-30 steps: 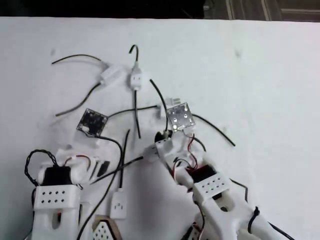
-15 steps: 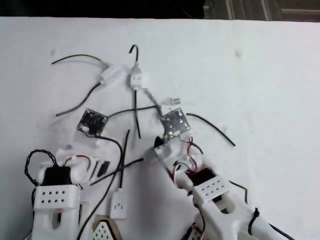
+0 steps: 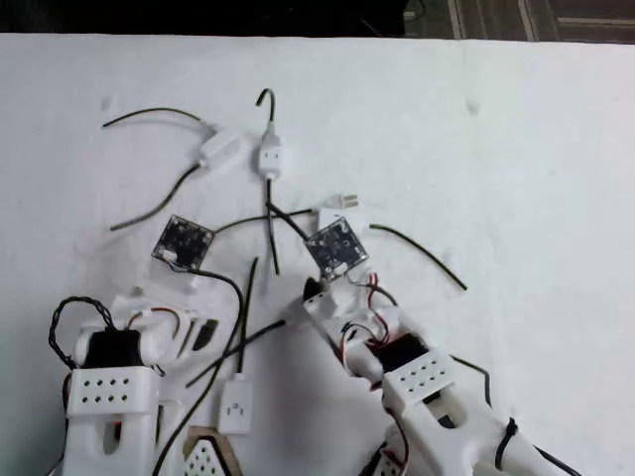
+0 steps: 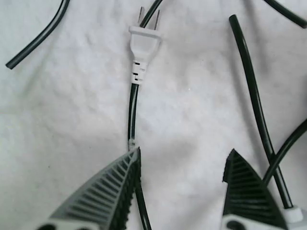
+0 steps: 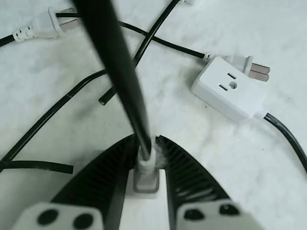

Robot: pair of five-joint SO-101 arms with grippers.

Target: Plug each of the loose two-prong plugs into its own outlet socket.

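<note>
So the right gripper [image 5: 146, 143] stays clamped on a white plastic black-corded plug [image 5: 144, 201], eased back from the white square outlet socket [image 5: 230, 88]; the left gripper [image 4: 184, 155] gapes open.

White shells w/ black motors are seen on both arms. A black cable loop [image 3: 60, 332] & red wires [image 3: 164, 315] are seen just beyond the left arm's [image 3: 104, 436] holed plate [image 3: 112, 390]. One grey & one black ribbed finger are fitted to the left gripper [image 4: 184, 158], two black ones to the right gripper [image 5: 146, 139].

White two-prong plug [image 4: 144, 44] lies flat on the desk [image 4: 72, 120], prongs bare, not inserted. White outlet socket [image 5: 229, 89] lies face up, slots vacant.
</note>
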